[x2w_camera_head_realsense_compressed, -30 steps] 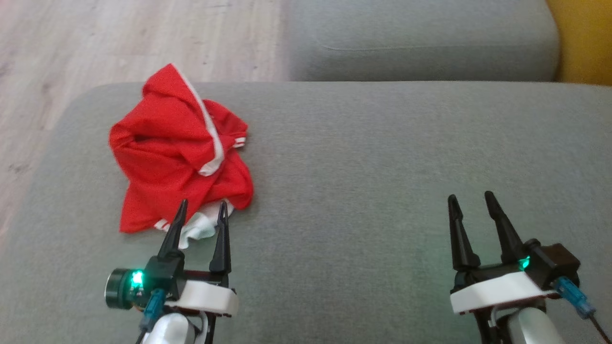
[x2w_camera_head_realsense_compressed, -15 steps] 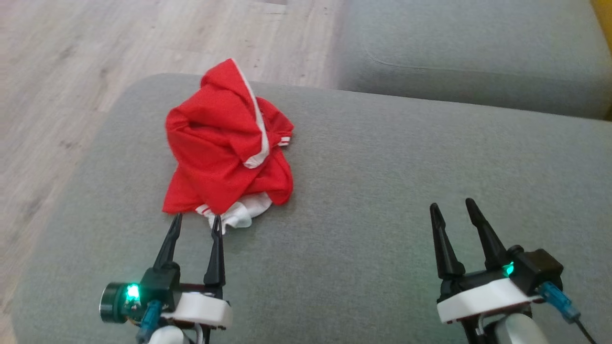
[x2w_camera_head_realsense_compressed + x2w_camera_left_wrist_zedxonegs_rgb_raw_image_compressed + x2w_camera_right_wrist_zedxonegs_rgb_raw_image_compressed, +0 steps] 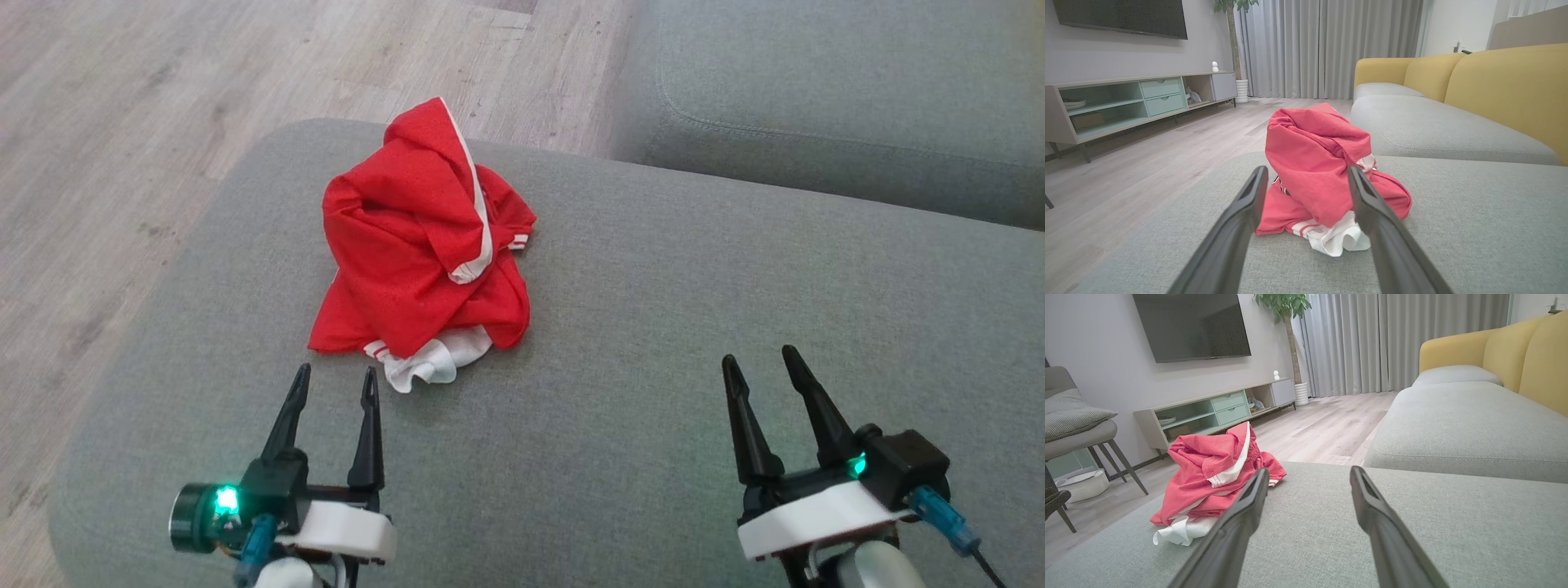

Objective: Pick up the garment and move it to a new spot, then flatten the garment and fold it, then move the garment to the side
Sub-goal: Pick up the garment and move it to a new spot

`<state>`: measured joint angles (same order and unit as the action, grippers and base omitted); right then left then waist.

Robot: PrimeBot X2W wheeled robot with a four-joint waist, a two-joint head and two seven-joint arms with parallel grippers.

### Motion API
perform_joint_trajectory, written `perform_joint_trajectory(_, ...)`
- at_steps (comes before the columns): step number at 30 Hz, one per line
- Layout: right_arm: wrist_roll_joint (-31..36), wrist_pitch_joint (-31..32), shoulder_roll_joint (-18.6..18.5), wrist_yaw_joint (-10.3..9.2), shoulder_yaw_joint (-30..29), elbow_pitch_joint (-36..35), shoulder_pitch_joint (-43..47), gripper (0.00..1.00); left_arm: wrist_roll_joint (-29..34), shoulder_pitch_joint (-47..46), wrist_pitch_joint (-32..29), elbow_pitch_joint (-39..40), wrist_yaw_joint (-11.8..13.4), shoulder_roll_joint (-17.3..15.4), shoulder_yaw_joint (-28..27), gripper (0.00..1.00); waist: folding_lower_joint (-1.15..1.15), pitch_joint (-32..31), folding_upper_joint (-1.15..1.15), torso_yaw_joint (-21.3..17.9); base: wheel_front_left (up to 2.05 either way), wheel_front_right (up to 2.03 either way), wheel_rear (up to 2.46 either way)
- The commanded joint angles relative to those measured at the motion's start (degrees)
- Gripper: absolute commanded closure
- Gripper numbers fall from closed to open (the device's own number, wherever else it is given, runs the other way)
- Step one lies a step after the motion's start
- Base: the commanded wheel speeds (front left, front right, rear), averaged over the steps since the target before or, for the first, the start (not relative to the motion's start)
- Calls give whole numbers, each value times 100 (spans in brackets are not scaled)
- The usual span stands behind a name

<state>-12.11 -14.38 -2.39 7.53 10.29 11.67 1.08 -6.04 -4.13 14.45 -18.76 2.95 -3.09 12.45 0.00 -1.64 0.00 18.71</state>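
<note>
head: left pincer point(image 3: 336, 370) low, released, empty, tips just short of crumpled red garment with white trim point(image 3: 416, 261) on far-left of grey fabric sofa seat point(image 3: 637, 408); right pincer point(image 3: 758, 354) released, well right | left wrist: garment just beyond parted fingers | right wrist: garment far-left | change: camera swung; left tips earlier overlapped the white hem

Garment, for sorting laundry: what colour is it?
The garment is red with white trim, clearest in the head view.
</note>
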Motion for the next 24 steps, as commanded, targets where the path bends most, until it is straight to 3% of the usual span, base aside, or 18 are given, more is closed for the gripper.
perform_joint_trajectory(1,-35,-62,-49,-4,122,-172,-92,0,45,-161,55,146,-16,9,-224,0,0,4,0,1,0,0,0)
perform_joint_trajectory(9,55,-62,-49,-4,-16,-186,-203,0,179,-532,55,57,-176,-38,-135,0,0,359,0,-158,0,0,0)
perform_joint_trajectory(14,192,-62,-49,-4,-137,-188,-368,0,340,-1386,27,-355,-536,-112,153,0,0,794,0,-301,0,0,0)
perform_joint_trajectory(19,250,-62,-49,-4,-179,-218,-580,0,462,-2468,-391,-975,-761,-208,351,0,0,1161,0,-510,0,0,0)
perform_joint_trajectory(24,240,-62,-49,-4,-140,-220,-719,0,509,-3192,-1035,-1710,-639,-325,260,0,0,1401,0,-746,0,0,0)
